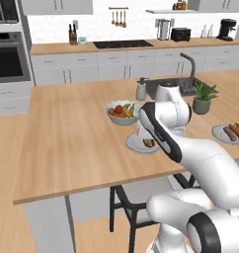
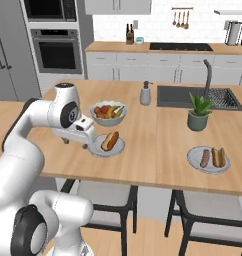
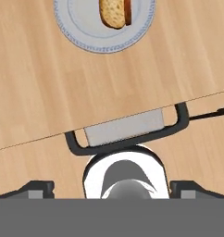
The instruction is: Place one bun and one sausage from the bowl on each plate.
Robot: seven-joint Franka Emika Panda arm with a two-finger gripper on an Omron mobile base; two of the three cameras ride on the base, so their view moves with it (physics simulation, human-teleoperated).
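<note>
Two pale plates sit on the wooden island. The near plate [image 2: 96, 148] [image 1: 134, 144] [image 3: 81, 41] carries a bun [image 2: 113, 142] [image 3: 115, 13] with a sausage [image 2: 107, 139] beside it. The far plate [image 2: 193, 159] [image 1: 218, 133] holds a sausage [image 2: 205, 158] and a bun [image 2: 218, 157]. My gripper [image 2: 88, 142] [image 3: 111, 187] hangs just left of the near plate, above the island's front edge, pointing down. Its fingertips [image 3: 35, 187] stand wide apart and open, with nothing between them. The dark red-brown bowl is out of view.
A pale fruit bowl [image 2: 108, 114] [image 1: 121, 112] stands just behind the near plate. Further back are a soap dispenser [image 2: 145, 93], a sink [image 2: 178, 97] with a faucet, and a potted plant [image 2: 198, 114]. A dark chair [image 3: 127, 134] stands under the island's edge below my hand.
</note>
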